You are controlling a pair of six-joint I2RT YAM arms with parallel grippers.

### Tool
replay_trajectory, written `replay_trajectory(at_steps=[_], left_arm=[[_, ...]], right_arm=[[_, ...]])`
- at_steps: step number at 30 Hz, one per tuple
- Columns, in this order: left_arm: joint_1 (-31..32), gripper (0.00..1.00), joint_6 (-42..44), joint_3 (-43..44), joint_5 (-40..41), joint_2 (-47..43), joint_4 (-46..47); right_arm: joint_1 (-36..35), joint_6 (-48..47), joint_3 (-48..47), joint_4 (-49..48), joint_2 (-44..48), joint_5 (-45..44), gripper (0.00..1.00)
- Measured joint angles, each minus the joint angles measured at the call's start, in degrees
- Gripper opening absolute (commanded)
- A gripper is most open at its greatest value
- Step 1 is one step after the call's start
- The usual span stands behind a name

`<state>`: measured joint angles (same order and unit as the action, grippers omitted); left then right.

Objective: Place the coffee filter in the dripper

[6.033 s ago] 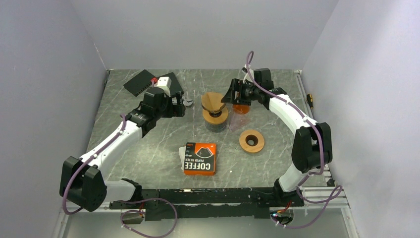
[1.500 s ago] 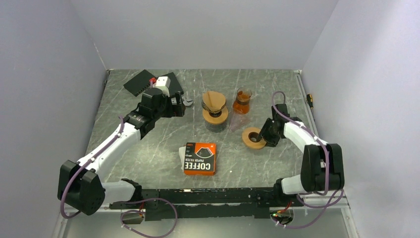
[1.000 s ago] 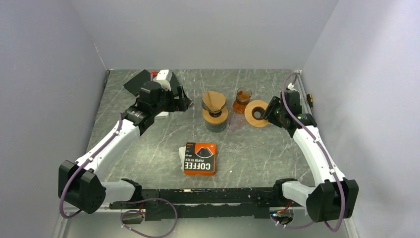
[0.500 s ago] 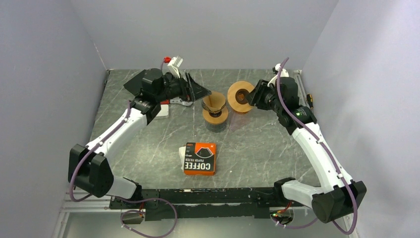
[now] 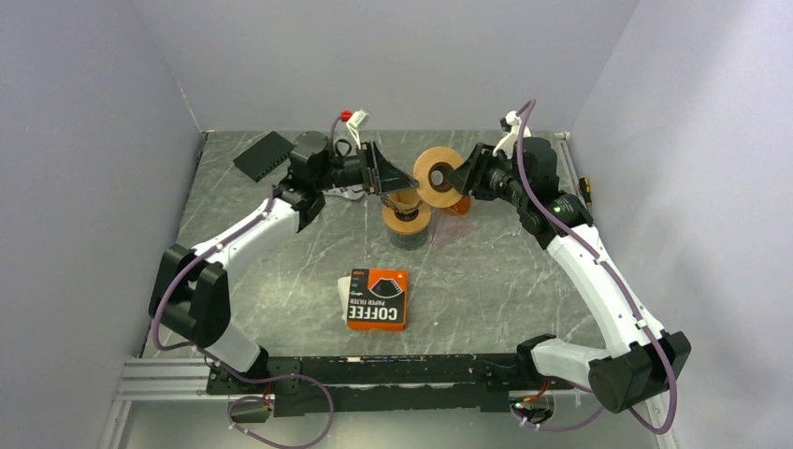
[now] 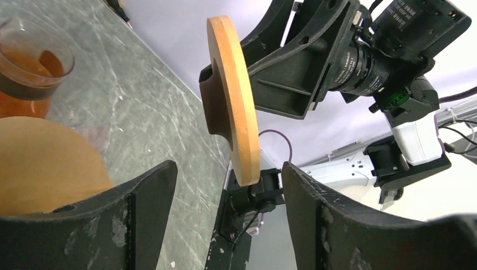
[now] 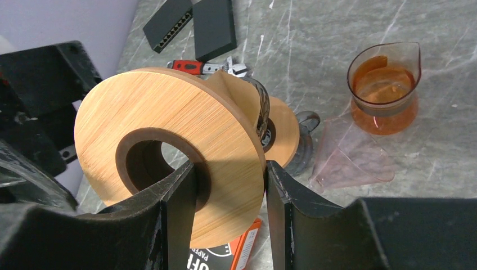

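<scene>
Right wrist cam: R gripper (image 7: pixel 228 175) clamped wooden ring (image 7: pixel 169 112) by rim; L gripper (image 6: pixel 225 180) jaws were apart, empty. Rim grip could slip, dropping ring onto filter (image 5: pixel 405 198).

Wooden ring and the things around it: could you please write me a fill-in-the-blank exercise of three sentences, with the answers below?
1. The right gripper holds the wooden ring above the table, and the left gripper, jaws open, holds ____.
2. The box near the arms' bases bears the big word ____.
3. The glass pitcher holds liquid of that box's bright colour, ____.
Answers: nothing; COFFEE; orange.
</scene>
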<state>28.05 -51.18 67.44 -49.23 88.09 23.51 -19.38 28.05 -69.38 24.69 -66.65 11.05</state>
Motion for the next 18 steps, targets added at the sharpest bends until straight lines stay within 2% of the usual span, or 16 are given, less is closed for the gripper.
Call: replay_trajectory(at_steps=[10,13,16,18], left_arm=[[2.38,0.45,-2.60,1.90,-0.81,3.63,1.90],[2.40,0.32,-2.67,2.45,-0.44,3.63,1.88],[2.40,0.14,-2.49,2.58,0.02,3.63,1.18],[2.34,0.04,-1.95,2.73,1.20,3.69,-0.33]], right_arm=[[-0.68,-0.02,-0.44,-0.35,-1.95,0.57,0.00],[-0.72,-0.02,-0.44,-0.35,-2.03,0.44,0.00],[-0.72,0.00,-0.44,-0.37,-2.03,0.42,0.10],[-0.72,-0.15,-0.48,-0.35,-2.03,-0.02,0.26]])
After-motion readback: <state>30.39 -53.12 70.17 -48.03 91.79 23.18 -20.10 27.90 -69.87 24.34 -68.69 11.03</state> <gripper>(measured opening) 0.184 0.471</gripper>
